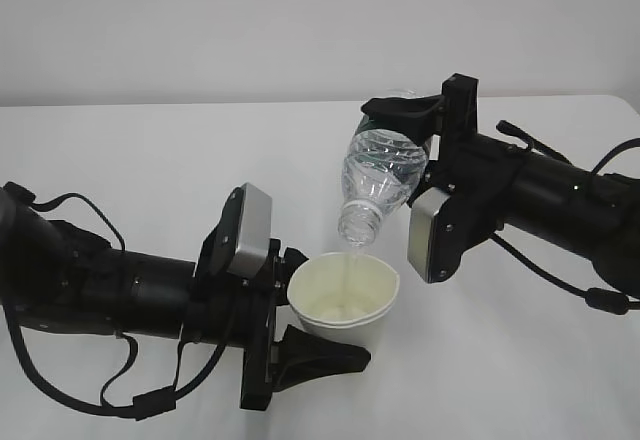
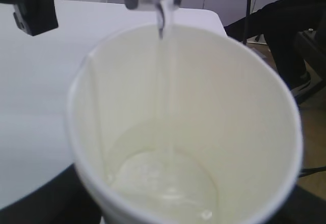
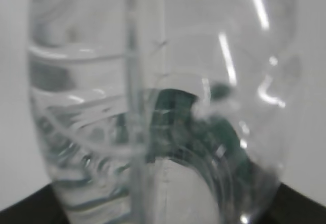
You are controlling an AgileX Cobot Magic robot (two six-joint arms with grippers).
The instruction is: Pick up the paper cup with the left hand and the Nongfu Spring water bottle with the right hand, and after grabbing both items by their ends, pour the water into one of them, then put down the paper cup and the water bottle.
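The white paper cup is held upright just above the table, with my left gripper shut on its lower wall. One long black finger shows under and beside it. The Nongfu Spring water bottle hangs tilted, neck down, above the cup, and my right gripper is shut on its base end. A thin stream of water falls from the bottle mouth into the cup. In the left wrist view the cup fills the frame with a shallow pool of water at its bottom. The bottle fills the right wrist view.
The white table spreads all round both arms. In the left wrist view its far edge runs behind the cup, with dark chair legs and cables beyond it on the right.
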